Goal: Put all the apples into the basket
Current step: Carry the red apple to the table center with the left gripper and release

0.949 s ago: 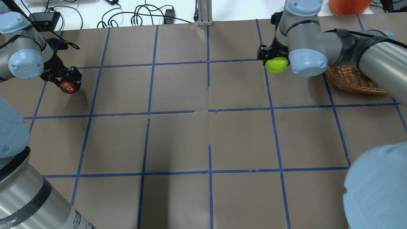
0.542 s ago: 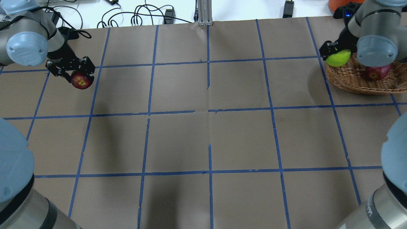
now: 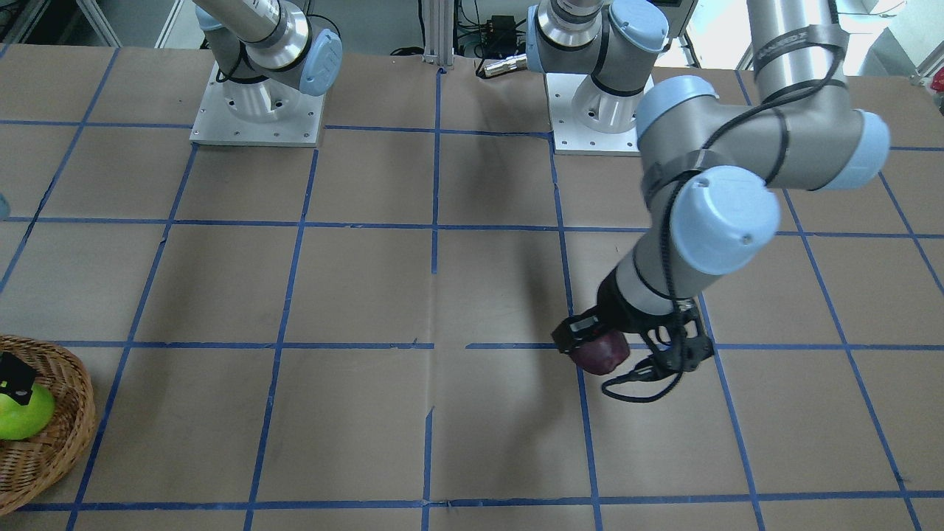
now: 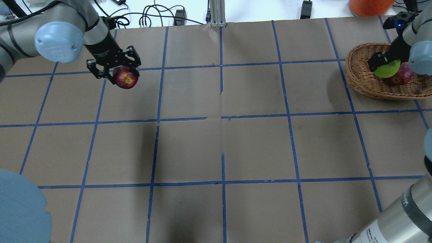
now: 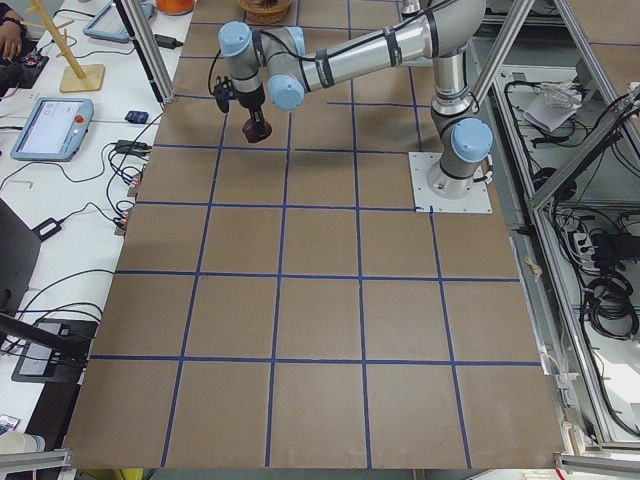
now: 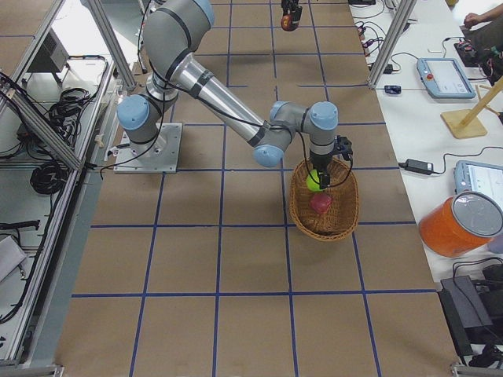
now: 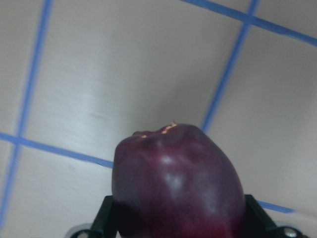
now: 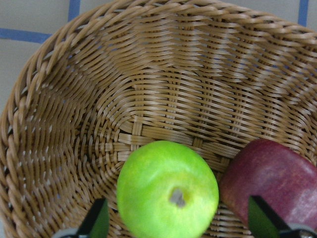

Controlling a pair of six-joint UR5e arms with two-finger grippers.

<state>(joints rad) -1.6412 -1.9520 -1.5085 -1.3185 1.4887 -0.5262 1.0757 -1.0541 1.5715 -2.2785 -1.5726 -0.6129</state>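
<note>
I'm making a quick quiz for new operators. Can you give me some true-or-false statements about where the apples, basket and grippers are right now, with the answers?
1. The left gripper holds a dark red apple. True.
2. The basket is empty. False: a green apple and a reddish apple are inside it.
3. The right gripper is over the basket. True.
4. The basket sits on the robot's left side. False: it is on the robot's right.
5. All three apples are in the basket. False: the dark red apple is held above the table, far from the basket.
</note>
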